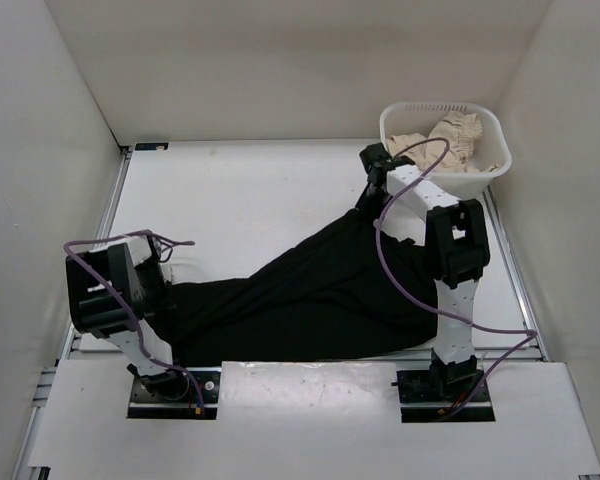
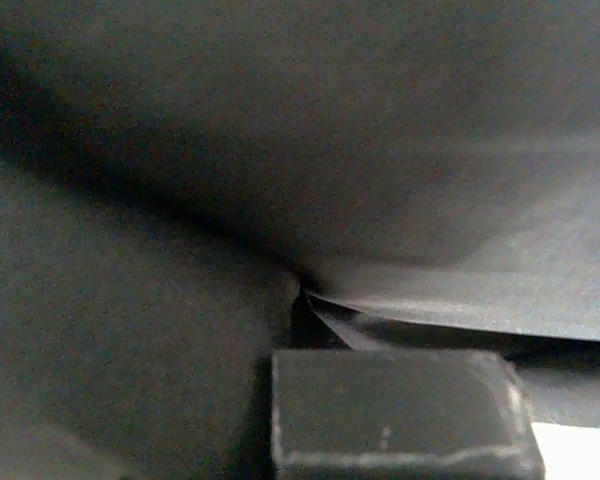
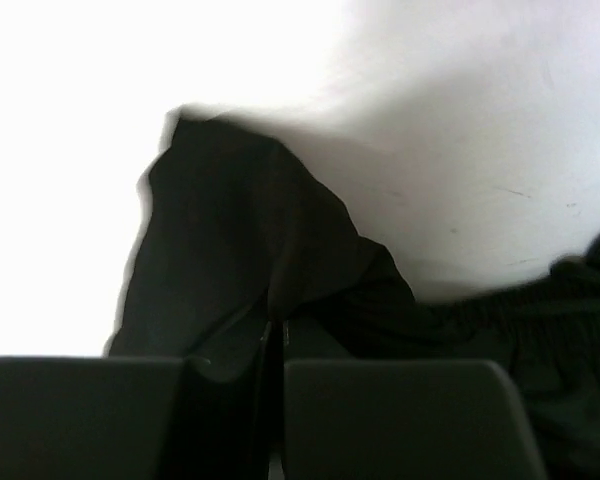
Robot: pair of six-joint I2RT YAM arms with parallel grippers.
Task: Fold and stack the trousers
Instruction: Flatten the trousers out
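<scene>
The trousers (image 1: 320,290) are laid on the table (image 1: 240,190) as one dark, rumpled mass between the two arms. They are held at both ends. The right gripper (image 3: 277,400) is seen with its jaws pressed together on a raised fold of the black fabric. The left gripper (image 1: 165,282) is closed as well. Its wrist view is filled with dark cloth, which is drawn into a crease beside the one visible finger (image 2: 400,410).

Possible faults:
- Slippage. Only a thin fold of soft fabric is pinched at each end, so a fold may be pulled out if the arms are moved apart or lifted unevenly.
- Partial grip. It cannot be told whether one layer or several are caught. If only one is held, the rest is expected to sag and the fold line to be skewed.
- Collision. The white basket (image 1: 492,150), with beige cloth (image 1: 450,135) in it, is placed just beside the right gripper and may be struck or snagged during a sweep.
- Dragging. The near edge of the fabric is close to the front plate and may be caught there.

Orientation: the long axis is set diagonally, from the near left, at the left arm, to the far right, toward the basket. The mass is widest near the right arm. Which end is the waist cannot be confirmed.
</scene>
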